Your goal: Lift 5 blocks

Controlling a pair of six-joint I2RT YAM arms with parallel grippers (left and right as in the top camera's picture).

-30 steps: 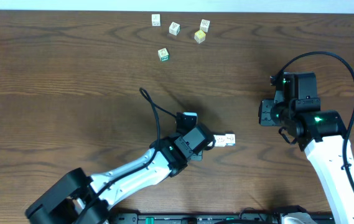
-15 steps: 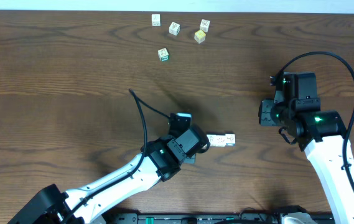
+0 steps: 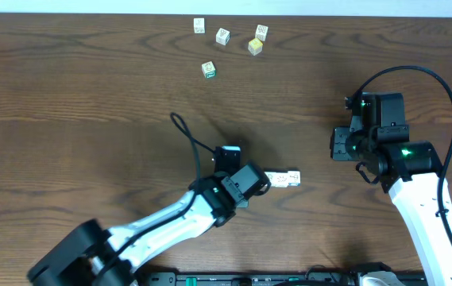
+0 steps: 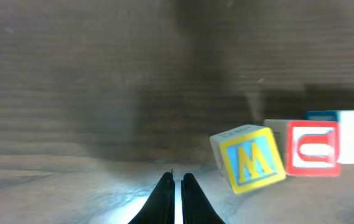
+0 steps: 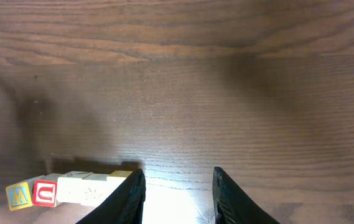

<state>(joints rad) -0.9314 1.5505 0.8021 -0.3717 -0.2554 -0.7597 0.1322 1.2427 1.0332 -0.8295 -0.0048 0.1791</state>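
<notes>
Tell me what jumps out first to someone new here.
A short row of blocks lies in the middle of the table, and its yellow M cube at the end sits tilted, just beside the left gripper, whose fingers are shut on nothing. Five loose cubes are scattered by the far edge, and the right gripper hovers open and empty off to the right.

Dark wood-grain table (image 3: 67, 103), pale strip (image 3: 90, 6) along far edge.

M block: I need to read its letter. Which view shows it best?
Left wrist: the M block is close, tilted, with its yellow-and-blue M face clear. Right wrist shows it small in the bottom-left corner; overhead, it is hidden under the left gripper.
</notes>
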